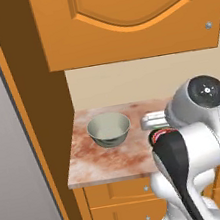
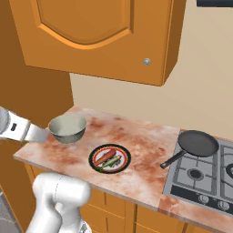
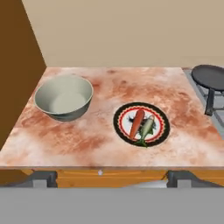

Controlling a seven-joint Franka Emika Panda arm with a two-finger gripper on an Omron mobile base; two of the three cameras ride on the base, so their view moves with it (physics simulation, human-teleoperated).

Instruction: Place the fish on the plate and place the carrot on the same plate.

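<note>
From where I sit, both items look delivered: the carrot (image 3: 137,123) and the fish (image 3: 146,128) lie side by side on the plate (image 3: 120,114), the carrot on the side toward the bowl (image 3: 64,97), the fish just beside it, its tail reaching over the plate's black rim toward the counter's front edge. The right base view agrees, with the plate (image 2: 125,158) near the front edge of the counter (image 2: 145,136), about midway between the bowl (image 2: 68,128) at the left end and the frying pan (image 2: 198,143) on the stove at the right end. The gripper (image 3: 109,178) sits back beyond the counter's front edge, looking over the whole surface; its fingertips (image 3: 38,179) stand far apart with nothing between them. I judge the task essentially complete; nothing seems left but confirming both pieces rest steady on the plate.
</note>
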